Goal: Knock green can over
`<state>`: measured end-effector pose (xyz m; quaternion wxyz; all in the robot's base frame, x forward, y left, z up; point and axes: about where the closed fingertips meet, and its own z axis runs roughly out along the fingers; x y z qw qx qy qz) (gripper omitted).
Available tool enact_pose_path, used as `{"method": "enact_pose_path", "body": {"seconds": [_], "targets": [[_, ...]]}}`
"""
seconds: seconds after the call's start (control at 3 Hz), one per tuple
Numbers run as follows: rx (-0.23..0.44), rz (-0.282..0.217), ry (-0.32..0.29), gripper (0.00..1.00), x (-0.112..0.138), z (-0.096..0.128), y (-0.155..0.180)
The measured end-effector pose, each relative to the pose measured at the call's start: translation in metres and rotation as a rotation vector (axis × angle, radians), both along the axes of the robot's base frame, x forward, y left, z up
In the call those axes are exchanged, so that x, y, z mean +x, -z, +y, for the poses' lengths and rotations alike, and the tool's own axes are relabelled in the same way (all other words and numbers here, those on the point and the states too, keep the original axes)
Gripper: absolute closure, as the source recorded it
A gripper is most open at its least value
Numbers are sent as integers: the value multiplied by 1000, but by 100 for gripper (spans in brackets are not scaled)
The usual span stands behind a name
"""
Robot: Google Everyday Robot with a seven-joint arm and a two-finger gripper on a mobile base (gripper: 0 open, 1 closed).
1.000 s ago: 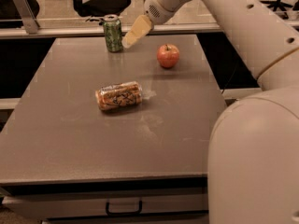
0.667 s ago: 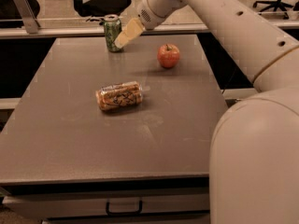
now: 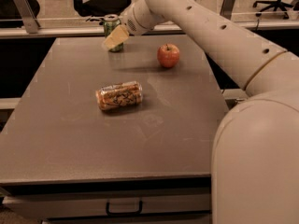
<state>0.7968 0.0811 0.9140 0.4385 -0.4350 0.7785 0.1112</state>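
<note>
The green can (image 3: 111, 28) stands at the far edge of the grey table (image 3: 70, 139), left of centre, with a silver top rim. It stands upright. My gripper (image 3: 115, 37) reaches in from the upper right, and its pale tip is in front of the can, covering its lower middle.
A red apple (image 3: 168, 55) sits to the right of the can. An orange-and-white can (image 3: 119, 95) lies on its side mid-table. My white arm (image 3: 224, 36) spans the right side. Office chairs (image 3: 100, 1) stand beyond the table. A drawer handle (image 3: 124, 208) shows at the front.
The gripper has moved left, from just right of the green can to across its front. The can still stands upright.
</note>
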Motion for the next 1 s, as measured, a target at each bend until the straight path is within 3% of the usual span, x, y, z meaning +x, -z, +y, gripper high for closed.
{"method": "enact_pose_path", "body": {"seconds": [0.33,1.0], "targets": [[29,-31,-19,0,6,12,2],[71,-29,-10,0,36,33,2]]}}
